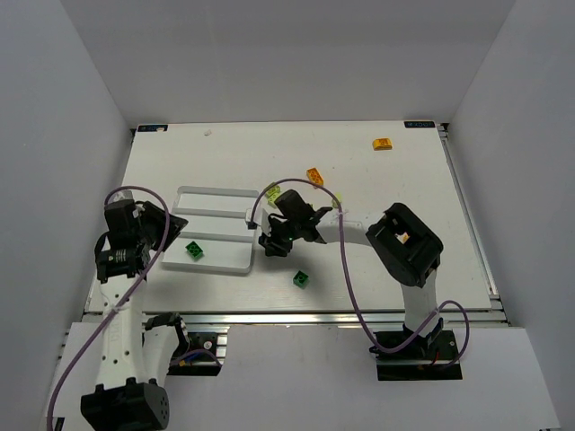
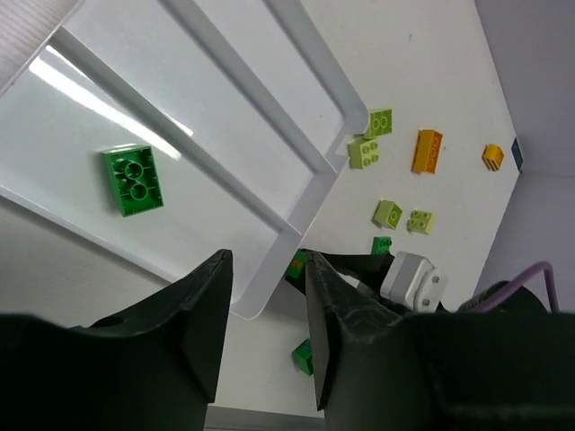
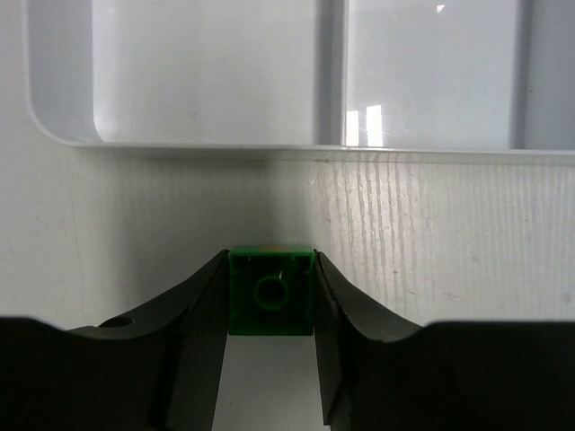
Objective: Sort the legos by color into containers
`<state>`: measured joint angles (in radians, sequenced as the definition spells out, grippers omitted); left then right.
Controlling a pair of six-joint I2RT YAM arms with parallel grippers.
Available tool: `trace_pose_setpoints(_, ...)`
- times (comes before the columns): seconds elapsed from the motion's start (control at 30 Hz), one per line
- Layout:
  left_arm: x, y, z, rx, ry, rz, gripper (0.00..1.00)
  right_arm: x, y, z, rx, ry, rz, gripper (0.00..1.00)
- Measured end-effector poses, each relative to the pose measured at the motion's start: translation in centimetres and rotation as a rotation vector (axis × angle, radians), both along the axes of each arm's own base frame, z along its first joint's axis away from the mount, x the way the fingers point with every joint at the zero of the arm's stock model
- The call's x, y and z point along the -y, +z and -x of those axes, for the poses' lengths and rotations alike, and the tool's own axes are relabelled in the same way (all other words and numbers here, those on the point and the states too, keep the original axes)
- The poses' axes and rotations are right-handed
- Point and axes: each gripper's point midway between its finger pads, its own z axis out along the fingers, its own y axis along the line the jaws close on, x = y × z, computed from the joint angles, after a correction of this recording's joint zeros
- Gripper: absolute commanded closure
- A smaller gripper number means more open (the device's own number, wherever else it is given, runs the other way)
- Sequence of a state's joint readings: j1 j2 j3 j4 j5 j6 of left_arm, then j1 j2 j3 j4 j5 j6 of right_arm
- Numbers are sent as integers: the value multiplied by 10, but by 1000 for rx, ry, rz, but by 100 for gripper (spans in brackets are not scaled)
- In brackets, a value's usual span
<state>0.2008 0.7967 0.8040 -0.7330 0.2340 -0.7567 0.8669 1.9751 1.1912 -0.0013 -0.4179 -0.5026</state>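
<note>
The white three-compartment tray (image 1: 216, 196) lies left of centre. One dark green brick (image 1: 194, 250) lies in its nearest compartment, also in the left wrist view (image 2: 133, 180). My right gripper (image 1: 269, 243) is shut on a dark green brick (image 3: 270, 292) just off the tray's right end (image 3: 296, 148), low over the table. My left gripper (image 1: 166, 229) is open and empty above the tray's left end. Another dark green brick (image 1: 303, 278) lies on the table in front. Lime bricks (image 2: 366, 153), an orange brick (image 1: 314, 176) and a rounded yellow-orange piece (image 1: 383, 144) lie further back.
In the left wrist view more lime bricks (image 2: 388, 214) and a small dark green brick (image 2: 382, 244) lie beyond the tray's corner (image 2: 269, 287). The right arm's cable (image 1: 346, 269) loops over the table. White walls enclose the table on three sides.
</note>
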Motion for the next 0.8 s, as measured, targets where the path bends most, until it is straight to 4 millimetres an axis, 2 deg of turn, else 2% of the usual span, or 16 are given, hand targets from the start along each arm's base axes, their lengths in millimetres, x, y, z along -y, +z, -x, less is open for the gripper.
trace_pose_setpoints(0.03, 1, 3, 1, 20, -6, 0, 52, 1, 1, -2, 1, -4, 2, 87)
trace_pose_setpoints(0.07, 3, 6, 2, 36, -12, 1, 52, 2, 1, -2, 0, -7, 6, 88)
trace_pose_setpoints(0.17, 7, 14, 4, 82, -31, 5, 52, 9, 4, 1, -28, -6, 25, 88)
trace_pose_setpoints(0.27, 11, 19, 4, 117, -52, 13, 51, 6, 22, 6, -55, 18, 6, 88)
trace_pose_setpoints(0.47, 18, 26, 4, 166, -86, 29, 50, -40, 90, -1, -5, 83, -151, 85)
trace_pose_setpoints(0.53, 20, 27, 5, 170, -95, 34, 47, -51, 102, 1, 14, 103, -190, 81)
trace_pose_setpoints(0.6, 21, 28, 6, 177, -103, 36, 45, -59, 106, 7, 17, 121, -209, 75)
trace_pose_setpoints(0.63, 22, 29, 6, 183, -106, 36, 41, -61, 105, 9, 13, 125, -212, 71)
trace_pose_setpoints(0.8, 28, 35, 10, 207, -139, 41, 35, -71, 89, 17, -12, 128, -213, 62)
